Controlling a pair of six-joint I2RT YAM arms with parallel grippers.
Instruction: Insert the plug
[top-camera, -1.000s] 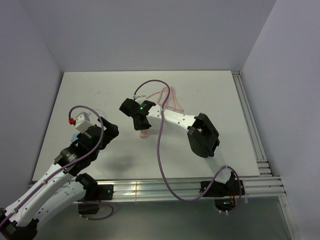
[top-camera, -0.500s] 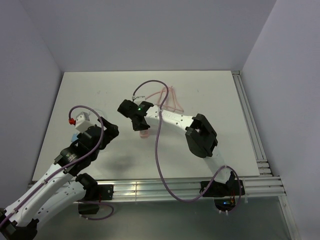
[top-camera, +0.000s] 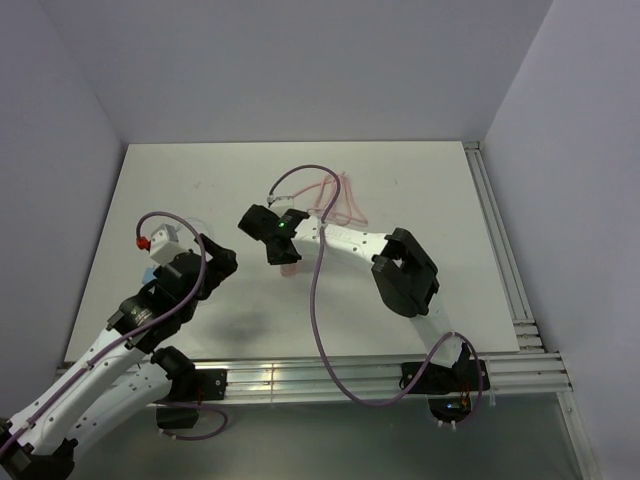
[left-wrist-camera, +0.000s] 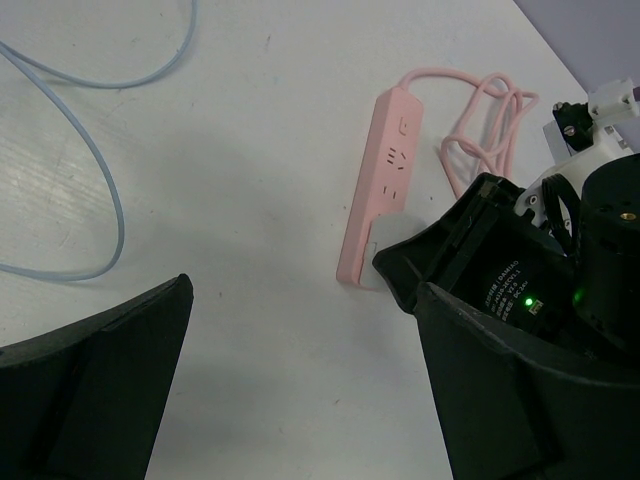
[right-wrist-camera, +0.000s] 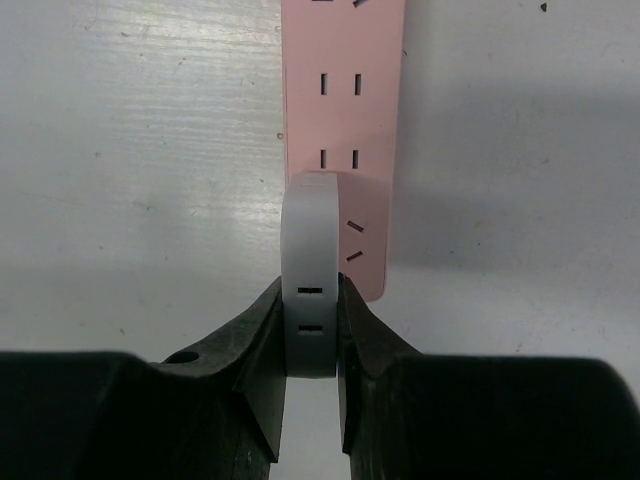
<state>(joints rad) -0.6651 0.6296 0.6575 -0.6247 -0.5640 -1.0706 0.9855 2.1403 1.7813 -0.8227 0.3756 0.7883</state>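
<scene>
The pink power strip (right-wrist-camera: 340, 120) lies on the white table; it also shows in the left wrist view (left-wrist-camera: 375, 190). My right gripper (right-wrist-camera: 311, 330) is shut on a pale white block with two slots (right-wrist-camera: 311, 260) that stands at the strip's near end, over its left side. In the top view this gripper (top-camera: 286, 260) sits at mid-table. A small light-blue piece (top-camera: 150, 272), seemingly the plug, peeks out beside my left arm. Its thin pale blue wire (left-wrist-camera: 110, 190) curves over the table. My left gripper (left-wrist-camera: 300, 400) is open and empty, left of the strip.
The strip's pink cord (top-camera: 335, 195) (left-wrist-camera: 490, 130) lies coiled behind the right gripper. A purple cable (top-camera: 318, 290) hangs along the right arm. Grey walls close the back and sides. An aluminium rail (top-camera: 500, 250) runs along the table's right edge.
My right wrist has shifted slightly down over the strip's near end, still holding the white block. The left arm has not moved.
</scene>
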